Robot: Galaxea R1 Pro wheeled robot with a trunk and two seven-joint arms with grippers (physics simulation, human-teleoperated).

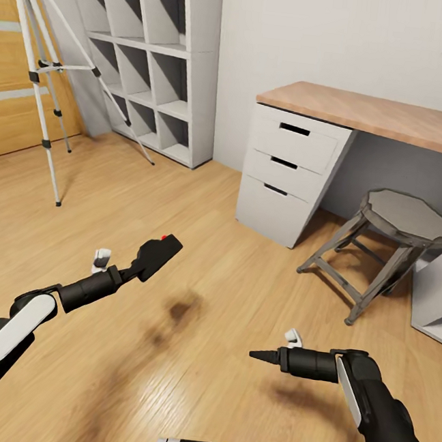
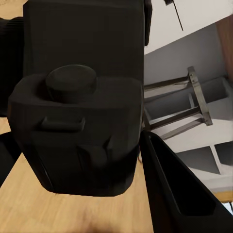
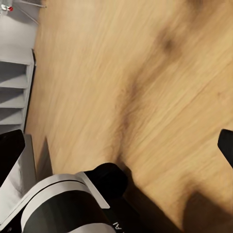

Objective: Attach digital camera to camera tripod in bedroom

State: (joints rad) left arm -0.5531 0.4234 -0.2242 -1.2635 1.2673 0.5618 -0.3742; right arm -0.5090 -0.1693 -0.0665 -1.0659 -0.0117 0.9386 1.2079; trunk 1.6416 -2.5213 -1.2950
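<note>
The digital camera [image 1: 160,254], a matte black box with a red dot on top, is held above the wood floor at the lower left of the head view. My left gripper [image 1: 152,261] is shut on it. In the left wrist view the camera [image 2: 77,126] sits close up with a black finger [image 2: 179,194] on each side of it. The camera tripod [image 1: 43,67] stands at the far left by the door, well beyond the camera, its silver-white legs spread. My right gripper [image 1: 255,355] hovers low at the right, open and holding nothing.
White cube shelving [image 1: 154,55] stands against the wall right of the tripod. A desk with white drawers [image 1: 288,174] and a grey stool [image 1: 391,233] are at the right. The oak door [image 1: 7,107] is at the far left. Open plank floor lies between me and the tripod.
</note>
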